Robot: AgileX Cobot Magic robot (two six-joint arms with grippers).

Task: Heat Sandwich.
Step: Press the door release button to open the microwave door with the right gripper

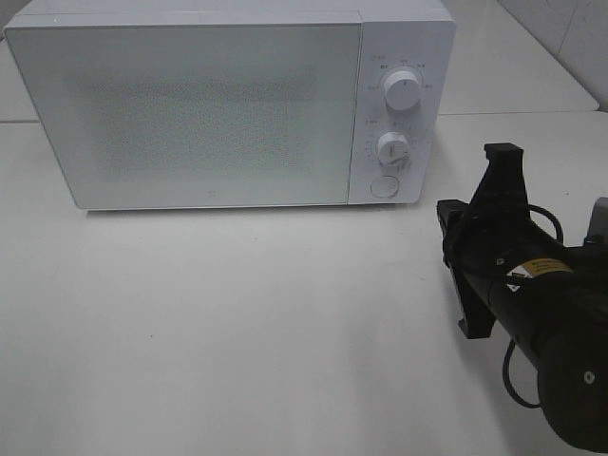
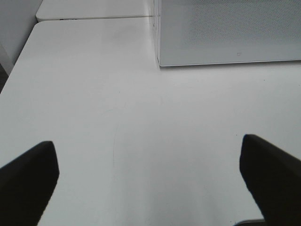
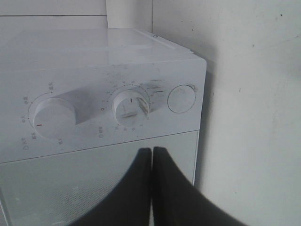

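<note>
**A:** What is seen, from big to small?

**B:** A white table [image 1: 237, 313] is seen, and a white microwave [image 1: 190, 104] is set on it. Its door [image 1: 190, 114] is shut.

**A:** And the grippers?

**B:** The left gripper [image 2: 146, 140] is spread wide over the table, and nothing is held in it. It is not seen from the high view. The right gripper [image 3: 152, 150] is pressed closed and empty, and it is pointed at the microwave's front. Two knobs [image 1: 403, 90] and a small round button [image 1: 384, 186] are found there.

**A:** Where is the sandwich?

**B:** It is not seen in any view. It may be hidden behind the shut door. Nothing can be made out through the dotted glass, so that cannot be told.

**A:** How should it be handled?

**B:** It is likely soft, light and easily squashed. It would best be held gently by the crust sides, so the filling is not pushed out.
</note>
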